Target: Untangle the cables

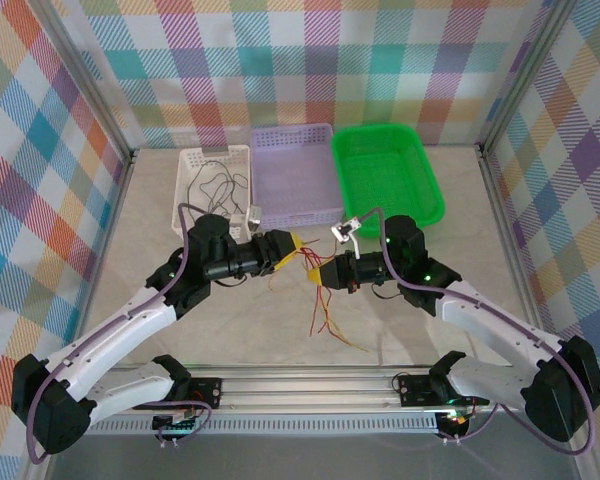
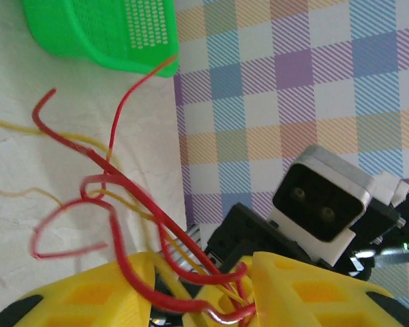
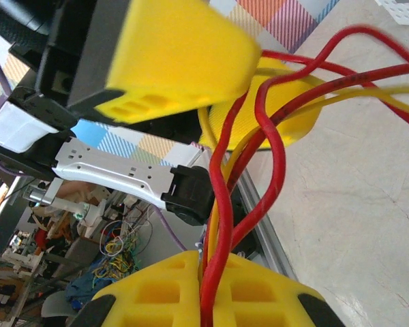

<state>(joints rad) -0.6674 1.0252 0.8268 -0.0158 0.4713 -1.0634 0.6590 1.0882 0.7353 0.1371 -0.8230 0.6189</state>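
Right end effector (image 3: pixel 206 269): yellow fingers closed together on the cables (image 3: pixel 271 160), with red and orange-yellow strands rising from the seam between the pads. Left end effector (image 2: pixel 203 303): yellow fingers (image 2: pixel 99 296) standing apart with a gap visible between them. Red and yellow strands thread through that gap, and whether any strand presses against a pad cannot be told. Position: both end effectors are tip to tip, near each other above the middle of the tabletop (image 1: pixel 240 330). One finger of the left end effector appears close up in the right wrist view. Cables: one tangled bundle strung between the two end effectors, looped and crossed. Loose ends trail down onto the tabletop on the near side, toward the arm bases. White basket (image 1: pixel 190 165): far left of the tabletop, holding thin black wires (image 1: pixel 215 183). Purple tray (image 1: pixel 295 185): just beside the white basket, at centre. Green basket (image 1: pixel 385 180): just beside the purple tray, on the right. Cloth walls (image 1: pixel 40 150): chequered pastel pattern, on three sides.
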